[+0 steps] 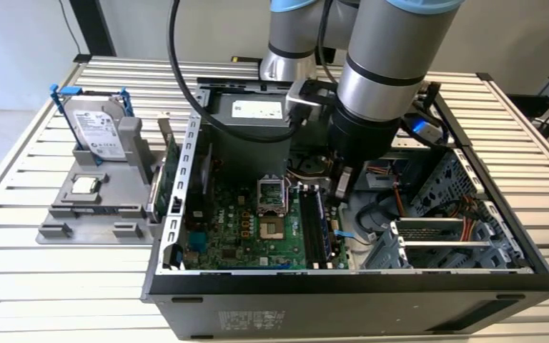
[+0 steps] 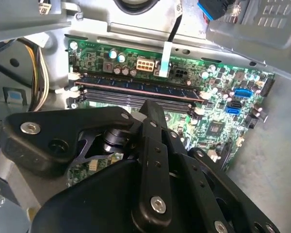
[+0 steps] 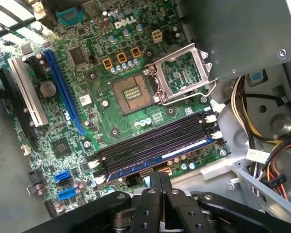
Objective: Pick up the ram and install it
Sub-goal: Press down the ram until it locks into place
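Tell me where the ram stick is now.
The long dark-blue ram stick sits in the outermost memory slot of the green motherboard, in the second wrist view just beyond the tip of the black tool.

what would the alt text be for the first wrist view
The gripper, fingers together, sits just over a ram stick seated in the slots at one edge of the green motherboard. Beyond are the empty processor socket with its open metal frame, and bundled cables by the case wall.

Open computer case (image 1: 351,286) on slatted table (image 1: 26,271), arm's gripper (image 1: 342,187) above motherboard (image 1: 246,232) memory slots
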